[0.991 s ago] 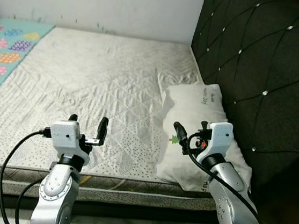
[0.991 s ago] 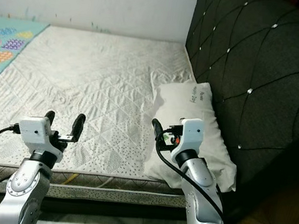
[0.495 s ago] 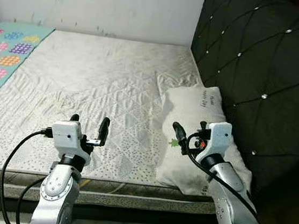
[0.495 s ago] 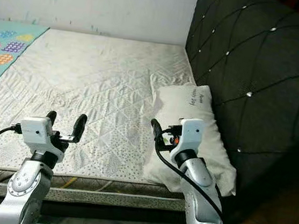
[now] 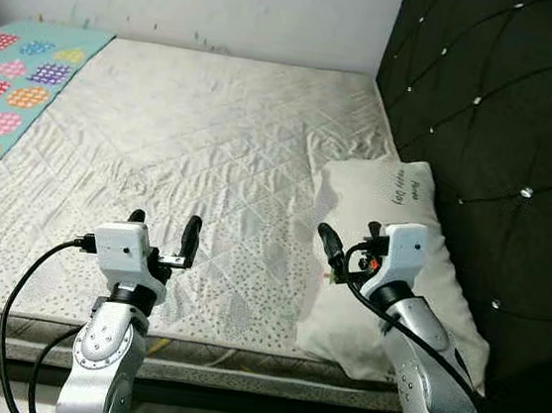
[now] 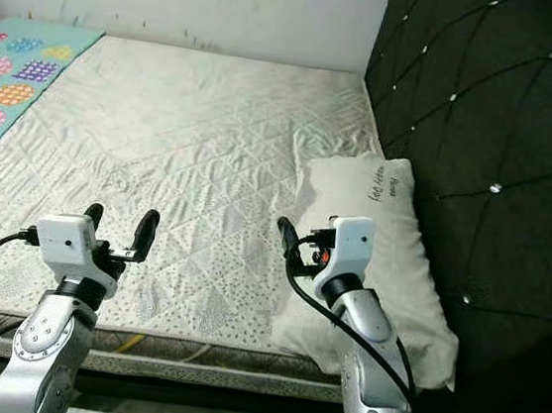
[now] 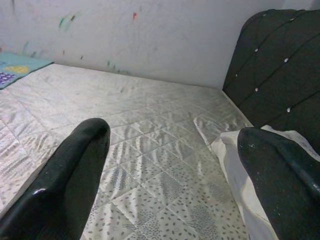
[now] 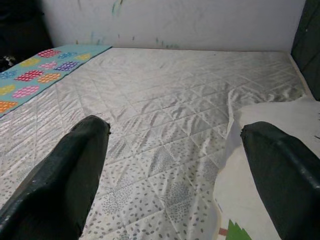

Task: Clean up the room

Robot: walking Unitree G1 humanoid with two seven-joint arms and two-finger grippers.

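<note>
A white pillow (image 5: 399, 195) with a small printed label lies on the right side of a bare quilted mattress (image 5: 195, 128), against a dark tufted headboard (image 5: 505, 123). My left gripper (image 5: 164, 223) is held over the mattress's near edge, open and empty. Just over the pillow's near left corner, my right gripper (image 5: 347, 239) is also open and empty. In the left wrist view the fingers (image 7: 75, 175) frame the mattress and the pillow's edge (image 7: 235, 150). Between the fingers (image 8: 65, 175) in the right wrist view are the mattress and the pillow corner (image 8: 260, 165).
A teal cover with coloured patches (image 5: 10, 87) lies along the mattress's left side. A white wall with paint marks (image 5: 229, 2) stands behind the bed. The mattress's front edge (image 5: 238, 362) runs just below my arms.
The whole picture has shifted to the right, so the camera has moved. Both arms keep the same raised pose with fingers open.
</note>
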